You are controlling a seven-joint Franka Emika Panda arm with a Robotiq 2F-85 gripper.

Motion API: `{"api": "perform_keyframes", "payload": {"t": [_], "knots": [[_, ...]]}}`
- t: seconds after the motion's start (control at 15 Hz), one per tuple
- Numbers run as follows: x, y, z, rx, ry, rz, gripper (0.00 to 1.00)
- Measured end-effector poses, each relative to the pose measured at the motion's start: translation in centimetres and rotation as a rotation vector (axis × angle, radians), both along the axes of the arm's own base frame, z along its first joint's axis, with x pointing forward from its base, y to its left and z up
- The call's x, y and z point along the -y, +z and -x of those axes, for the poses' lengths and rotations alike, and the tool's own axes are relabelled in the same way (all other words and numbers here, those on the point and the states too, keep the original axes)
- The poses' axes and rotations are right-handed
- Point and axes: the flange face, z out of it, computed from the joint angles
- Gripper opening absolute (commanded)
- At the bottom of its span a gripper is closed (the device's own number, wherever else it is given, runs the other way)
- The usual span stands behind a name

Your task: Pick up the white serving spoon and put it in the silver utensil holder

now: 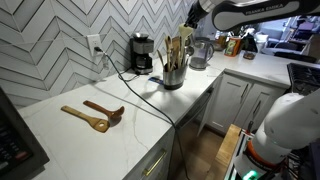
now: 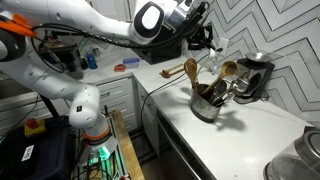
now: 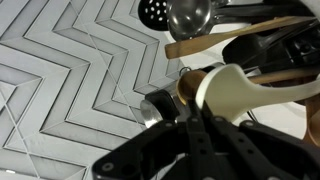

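Observation:
My gripper hangs above the silver utensil holder, a shiny metal cylinder with wooden utensils sticking out, seen in both exterior views. In the wrist view the gripper is shut on the white serving spoon, whose cream bowl juts out just past the fingertips. The bowl sits among the holder's utensils. Part of the coffee maker's metal top shows beside the fingers. In an exterior view the gripper is directly over the holder.
Two brown wooden spoons lie on the white counter. A black coffee maker and a silver kettle stand by the holder against the chevron-tiled wall. A metal ladle and wooden spatula crowd the holder.

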Motion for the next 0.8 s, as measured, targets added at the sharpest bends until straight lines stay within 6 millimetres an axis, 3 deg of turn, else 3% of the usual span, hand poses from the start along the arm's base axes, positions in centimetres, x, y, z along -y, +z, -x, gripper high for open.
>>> {"api": "perform_keyframes", "payload": {"t": [0.8], "knots": [[-0.3, -4.8, -3.1, -0.05, 0.121, 0.075, 0.01]]}}
